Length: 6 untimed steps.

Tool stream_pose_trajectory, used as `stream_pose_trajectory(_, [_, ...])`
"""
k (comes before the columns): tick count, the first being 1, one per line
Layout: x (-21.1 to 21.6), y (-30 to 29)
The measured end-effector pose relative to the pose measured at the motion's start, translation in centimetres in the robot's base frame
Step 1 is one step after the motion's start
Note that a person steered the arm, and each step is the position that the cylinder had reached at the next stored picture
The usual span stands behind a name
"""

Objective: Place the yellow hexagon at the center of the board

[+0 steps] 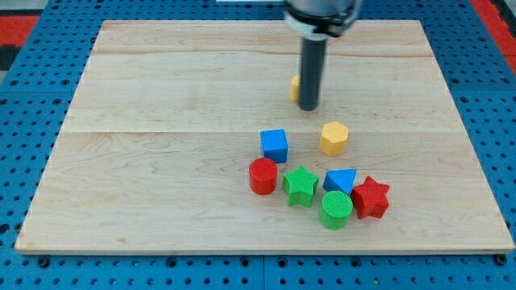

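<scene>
The yellow hexagon lies on the wooden board, right of the middle. My tip stands above and to the left of it, a short gap apart. A second yellow block is mostly hidden behind the rod; its shape cannot be made out. A blue cube lies left of the hexagon.
Below the hexagon sits a cluster: a red cylinder, a green star, a blue triangle, a green cylinder and a red star. The board lies on a blue pegboard.
</scene>
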State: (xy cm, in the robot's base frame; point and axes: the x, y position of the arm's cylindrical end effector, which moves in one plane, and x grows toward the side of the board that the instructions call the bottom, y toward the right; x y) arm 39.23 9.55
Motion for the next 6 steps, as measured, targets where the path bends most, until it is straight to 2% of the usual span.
stream_pose_trajectory(1, [-0.6, 1.3])
stream_pose_trajectory(2, [-1.0, -7.8])
stream_pose_trajectory(3, [0.2, -5.4])
stream_pose_trajectory(4, [0.5, 6.7])
stream_pose_trajectory(5, [5.2, 8.5])
stream_pose_trajectory(6, [10.0, 4.2])
